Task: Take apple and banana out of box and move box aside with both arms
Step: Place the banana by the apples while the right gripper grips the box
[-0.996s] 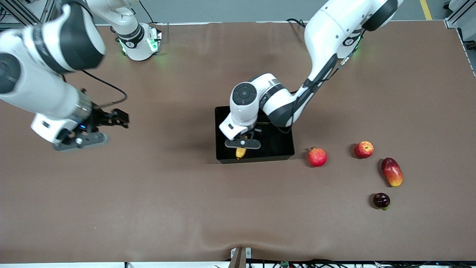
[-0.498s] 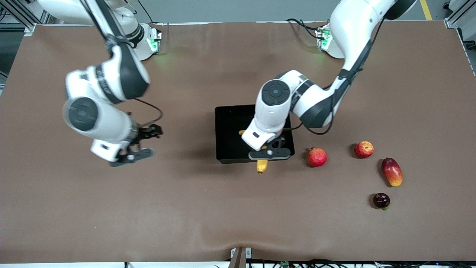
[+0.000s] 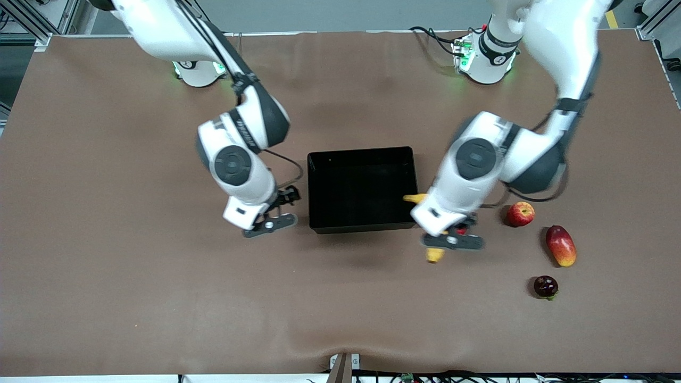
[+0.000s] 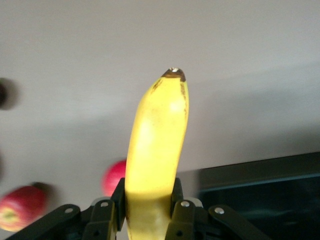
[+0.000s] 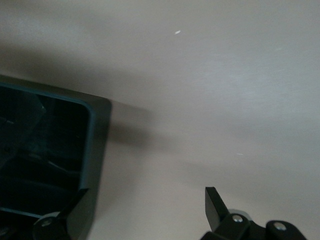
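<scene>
The yellow banana [image 3: 434,255] hangs in my left gripper [image 3: 452,242], which is shut on its middle, over the table just off the corner of the black box [image 3: 362,153] toward the left arm's end. In the left wrist view the banana [image 4: 157,135] sticks out from between the left gripper's [image 4: 148,192] fingers. The red apple [image 3: 520,214] lies on the table beside that arm. My right gripper [image 3: 268,223] stands open with nothing in it, beside the box's wall [image 5: 95,150] toward the right arm's end. Nothing lies in the box.
A red-and-yellow mango [image 3: 561,245] and a small dark fruit [image 3: 545,286] lie nearer the front camera than the apple. A red pomegranate [image 4: 116,177] shows blurred under the left gripper, mostly hidden in the front view.
The left arm has carried the banana from over the box out past its end, toward the apple. The right arm has swung in from the table's end to beside the box.
</scene>
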You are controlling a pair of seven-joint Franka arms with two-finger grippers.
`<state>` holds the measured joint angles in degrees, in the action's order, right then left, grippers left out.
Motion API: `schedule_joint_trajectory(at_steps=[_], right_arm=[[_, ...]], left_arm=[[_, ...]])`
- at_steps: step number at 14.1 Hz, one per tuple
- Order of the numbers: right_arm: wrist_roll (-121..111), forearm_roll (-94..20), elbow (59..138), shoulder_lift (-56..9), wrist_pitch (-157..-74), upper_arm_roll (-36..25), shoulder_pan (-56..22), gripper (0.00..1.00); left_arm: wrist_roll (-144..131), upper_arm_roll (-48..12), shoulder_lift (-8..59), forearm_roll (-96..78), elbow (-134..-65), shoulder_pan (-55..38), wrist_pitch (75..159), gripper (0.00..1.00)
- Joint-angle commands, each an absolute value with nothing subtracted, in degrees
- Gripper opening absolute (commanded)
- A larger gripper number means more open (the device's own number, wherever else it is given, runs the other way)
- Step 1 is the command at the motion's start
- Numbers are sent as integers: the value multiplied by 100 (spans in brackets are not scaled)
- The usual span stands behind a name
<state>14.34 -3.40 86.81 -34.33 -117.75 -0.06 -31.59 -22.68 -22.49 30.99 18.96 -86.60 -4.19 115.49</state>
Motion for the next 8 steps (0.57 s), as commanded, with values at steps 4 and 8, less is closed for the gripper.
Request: schedule_joint_trajectory(at_steps=[4,8], right_arm=[[1766,-693,8832,-3735,-12075,-62,-3594,100],[1819,-861,9176,-3735,-12551,-53,-3612,100]], left_arm=[[-731,-2312,3259,1793,-9158,641,11978,0],[-246,-2224,3874,1881,-9010,817,12690,0]])
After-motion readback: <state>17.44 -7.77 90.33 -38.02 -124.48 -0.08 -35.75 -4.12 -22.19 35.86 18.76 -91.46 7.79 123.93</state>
